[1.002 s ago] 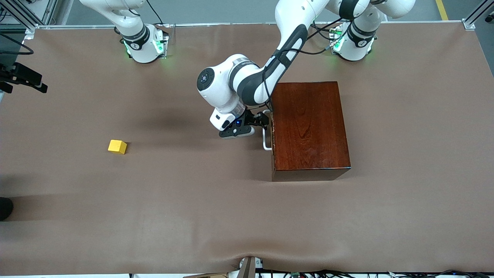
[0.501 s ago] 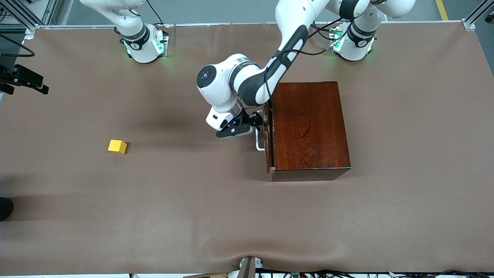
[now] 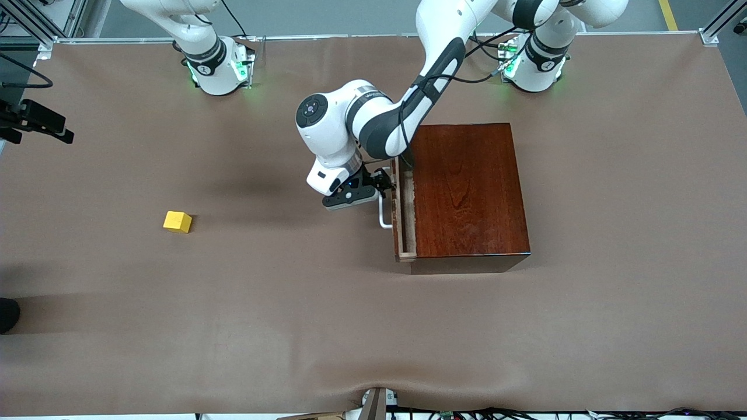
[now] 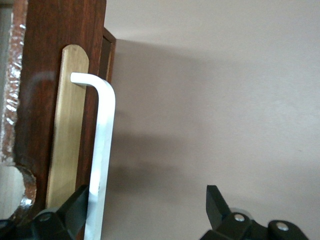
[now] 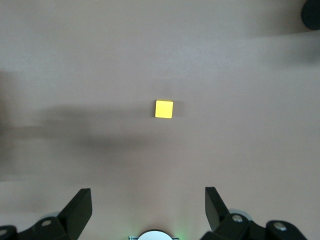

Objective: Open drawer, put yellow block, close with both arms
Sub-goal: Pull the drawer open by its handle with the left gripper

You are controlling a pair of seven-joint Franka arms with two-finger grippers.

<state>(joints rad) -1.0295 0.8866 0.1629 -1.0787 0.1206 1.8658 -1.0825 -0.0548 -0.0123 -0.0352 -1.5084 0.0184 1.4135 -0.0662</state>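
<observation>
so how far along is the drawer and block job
Early. The drawer is only a crack open, a strip of pale tray showing past the box. In hand: the left tool is at the white handle, one finger hooked by the bar. Left: finish opening, then place the yellow block, untouched on the table under the open right tool, then close.

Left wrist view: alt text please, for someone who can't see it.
The left claw, fingers spread, hooks one finger against the white bar handle of the dark red-brown drawer front. Bare brown table fills everything else.
</observation>
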